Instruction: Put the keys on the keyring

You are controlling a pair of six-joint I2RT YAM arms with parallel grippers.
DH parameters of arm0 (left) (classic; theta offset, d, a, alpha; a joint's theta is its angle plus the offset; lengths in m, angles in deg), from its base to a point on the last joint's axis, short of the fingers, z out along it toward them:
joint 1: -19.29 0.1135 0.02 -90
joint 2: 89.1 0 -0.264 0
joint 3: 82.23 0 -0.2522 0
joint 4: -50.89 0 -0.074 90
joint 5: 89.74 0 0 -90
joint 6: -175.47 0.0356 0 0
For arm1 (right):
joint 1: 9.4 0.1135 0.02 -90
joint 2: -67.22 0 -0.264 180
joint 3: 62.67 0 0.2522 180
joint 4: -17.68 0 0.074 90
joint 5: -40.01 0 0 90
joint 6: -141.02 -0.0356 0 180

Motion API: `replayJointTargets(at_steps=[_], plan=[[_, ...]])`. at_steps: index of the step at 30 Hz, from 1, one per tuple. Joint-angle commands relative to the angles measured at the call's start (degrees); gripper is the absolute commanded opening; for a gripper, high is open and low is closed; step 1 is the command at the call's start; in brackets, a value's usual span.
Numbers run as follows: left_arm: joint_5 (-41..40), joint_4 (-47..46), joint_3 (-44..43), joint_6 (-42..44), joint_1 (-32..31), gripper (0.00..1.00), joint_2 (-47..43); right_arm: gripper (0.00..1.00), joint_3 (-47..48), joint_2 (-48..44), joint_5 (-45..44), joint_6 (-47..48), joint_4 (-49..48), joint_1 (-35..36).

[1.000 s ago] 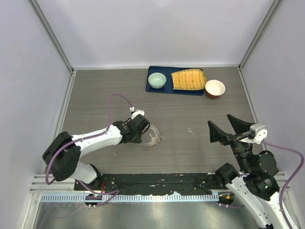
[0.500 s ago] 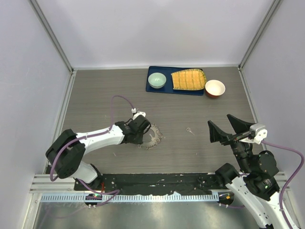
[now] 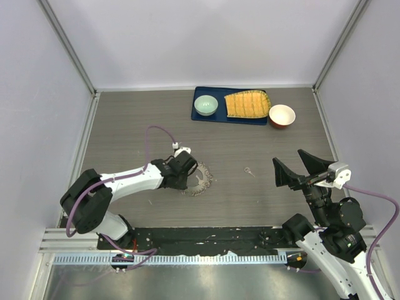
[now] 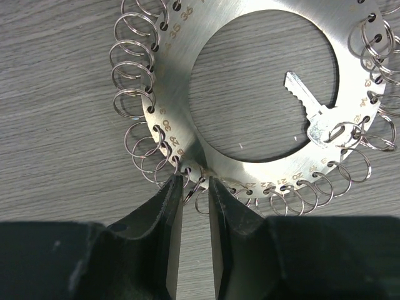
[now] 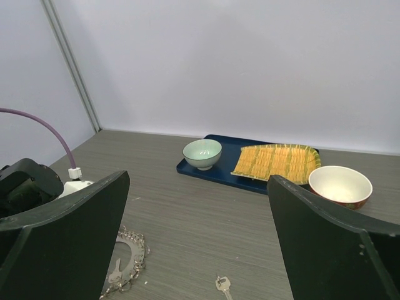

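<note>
On the grey wood-grain table point(image 3: 125, 125), the keyring point(image 3: 199, 179) lies centre-left, with the loose key point(image 3: 249, 170) near it on the right. Our left gripper point(image 4: 194, 206) is narrowed round a fringe ring point(image 4: 199, 190); whether it grips, we cannot tell. The right gripper point(image 3: 286, 155) gapes empty. We judge the key light, stiff and slippery: pinch its head.

The top external camera looked down from above the near edge over the whole grey wood-grain table point(image 3: 125, 125). The left wrist camera hung close above the loop-fringed flat grey metal ring point(image 4: 178, 81). The right wrist camera faced the pale back wall point(image 5: 250, 62) from low down. All three shared that ring.
</note>
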Motion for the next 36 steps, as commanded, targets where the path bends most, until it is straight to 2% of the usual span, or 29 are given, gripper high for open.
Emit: replayJointTargets(at_steps=[1, 10, 17, 18, 26, 33, 36], plan=[[0.8, 0.0, 0.8, -0.8, 0.3, 0.26, -1.9, 1.0, -0.1, 0.3, 0.4, 0.4, -2.3, 0.3], [1.0, 0.5, 0.7, -1.2, 0.3, 0.18, -1.6, 1.0, -0.1, 0.3, 0.3, 0.5, -2.3, 0.3], [2.4, 1.9, 0.0, -0.9, 0.3, 0.07, -3.5, 1.0, -0.1, 0.7, 0.5, 0.5, -2.3, 0.3], [2.5, 2.4, -0.2, -0.6, 0.2, 0.01, -4.0, 1.0, -0.1, 0.7, 0.5, 0.5, -2.3, 0.3], [2.3, 3.0, -1.5, 4.0, 0.2, 0.0, -11.2, 1.0, 0.3, 2.5, 5.4, -0.1, -2.8, 0.2], [3.0, 1.0, -3.9, 12.4, 0.3, 0.0, -19.2, 1.0, 4.5, 13.6, 16.1, -5.3, -1.8, 0.2], [2.6, -0.1, -5.4, 16.1, 0.2, 0.0, -21.6, 1.0, 7.6, 22.7, 23.2, -7.0, -0.9, 0.3]])
